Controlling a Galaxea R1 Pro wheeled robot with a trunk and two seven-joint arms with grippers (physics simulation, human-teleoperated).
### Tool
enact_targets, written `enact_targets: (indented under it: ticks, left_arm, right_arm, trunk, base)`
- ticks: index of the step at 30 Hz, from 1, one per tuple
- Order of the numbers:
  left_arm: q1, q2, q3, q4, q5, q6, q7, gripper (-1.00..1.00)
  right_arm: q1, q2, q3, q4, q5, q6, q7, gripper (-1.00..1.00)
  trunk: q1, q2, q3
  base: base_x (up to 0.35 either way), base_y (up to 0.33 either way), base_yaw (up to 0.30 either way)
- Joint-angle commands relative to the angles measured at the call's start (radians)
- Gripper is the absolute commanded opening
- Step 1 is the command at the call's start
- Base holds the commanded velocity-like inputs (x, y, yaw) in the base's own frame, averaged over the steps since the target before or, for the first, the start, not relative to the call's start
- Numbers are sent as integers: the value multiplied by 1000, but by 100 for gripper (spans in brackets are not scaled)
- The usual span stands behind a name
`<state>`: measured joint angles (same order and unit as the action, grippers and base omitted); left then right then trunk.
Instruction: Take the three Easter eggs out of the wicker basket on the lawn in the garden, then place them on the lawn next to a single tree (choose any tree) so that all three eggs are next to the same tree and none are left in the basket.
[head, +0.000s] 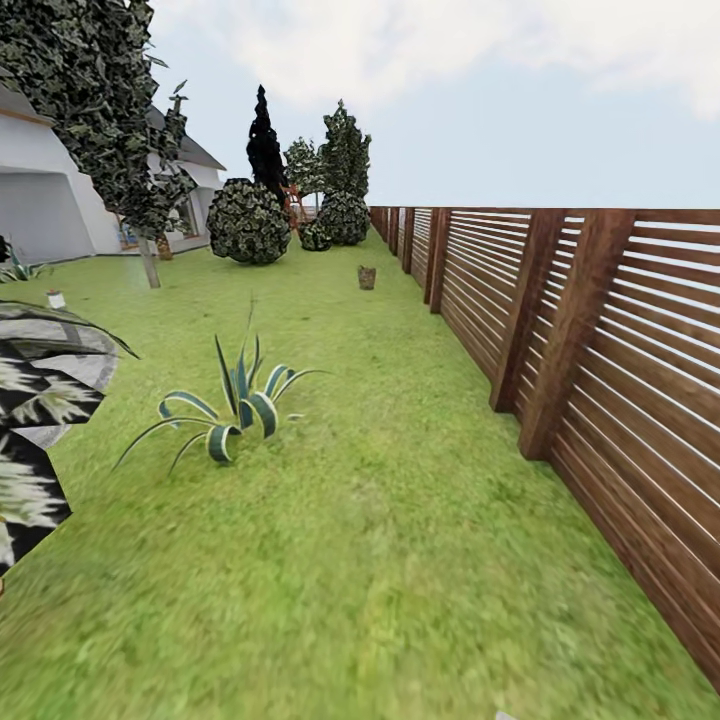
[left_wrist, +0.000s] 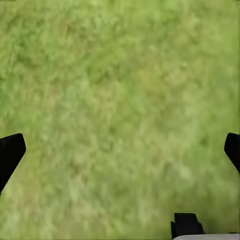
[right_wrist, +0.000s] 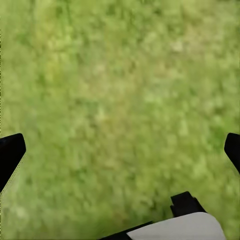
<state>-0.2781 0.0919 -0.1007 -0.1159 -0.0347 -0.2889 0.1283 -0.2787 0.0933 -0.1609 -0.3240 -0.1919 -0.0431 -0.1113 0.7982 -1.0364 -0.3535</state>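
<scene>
Green lawn (head: 380, 520) beside wooden fence (head: 600, 330)

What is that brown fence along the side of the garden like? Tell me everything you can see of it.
The brown slatted wooden fence runs along the right side of the mottled green grass lawn, receding toward the far shrubs. It looks like stained wood: thin horizontal slats with gaps between them, fixed behind thick posts that stand upright from the grass. It looks intact, and nothing leans on it or touches it but the ground.

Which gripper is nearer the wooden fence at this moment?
Right, most likely. The fence runs along the robot's right side in the head view, so the right gripper, open over the lawn, sits on its side; the left gripper, also open over grass, is farther across.
</scene>
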Motion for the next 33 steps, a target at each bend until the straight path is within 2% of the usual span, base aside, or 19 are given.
enact_targets:
  ticks: [1, 33]
  left_arm:
    - [0, 0, -8, 1, -4, -3, 8, 100]
    - [-1, 0, -8, 1, -4, -3, 8, 100]
  right_arm:
    - [-1, 0, 1, 0, -11, -4, -2, 100]
    - [0, 8, 3, 0, -9, -4, -2, 100]
  trunk:
    - [1, -1, -1]
    - [1, -1, -1]
  base:
    - [314, -31, 0]
    - [295, -86, 0]
